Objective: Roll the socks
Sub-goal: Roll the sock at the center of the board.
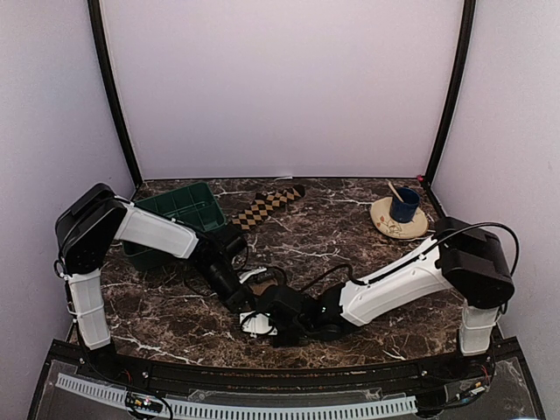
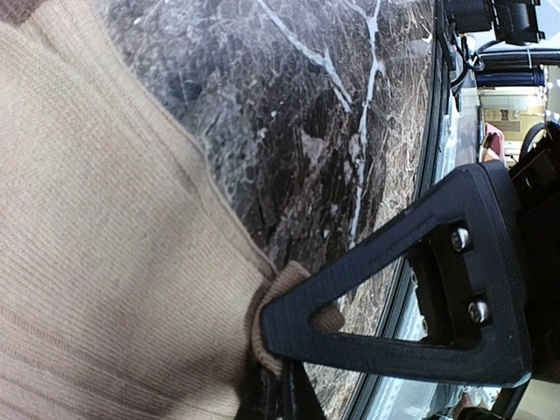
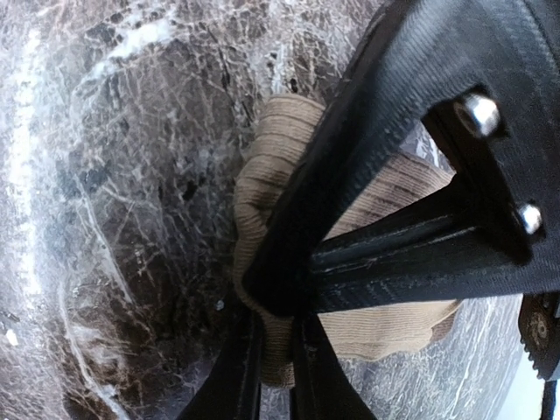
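Marble table [image 1: 350,236], near centre: left gripper [image 2: 276,363] and right gripper [image 3: 271,328] both clamped on tan sock [image 2: 105,262], probably to start rolling.

A dark brown marble-patterned table [image 1: 350,254] with white veins carries everything. At its back left stands a green tray [image 1: 188,208], and just right of it a checkered sock [image 1: 267,206] lies flat, stretched diagonally toward the back, while a tan plate [image 1: 391,229] sits at the back right. Near the front edge, about midway across, a tan sock [image 1: 259,278] lies on the bare surface, one end gathered into folds.
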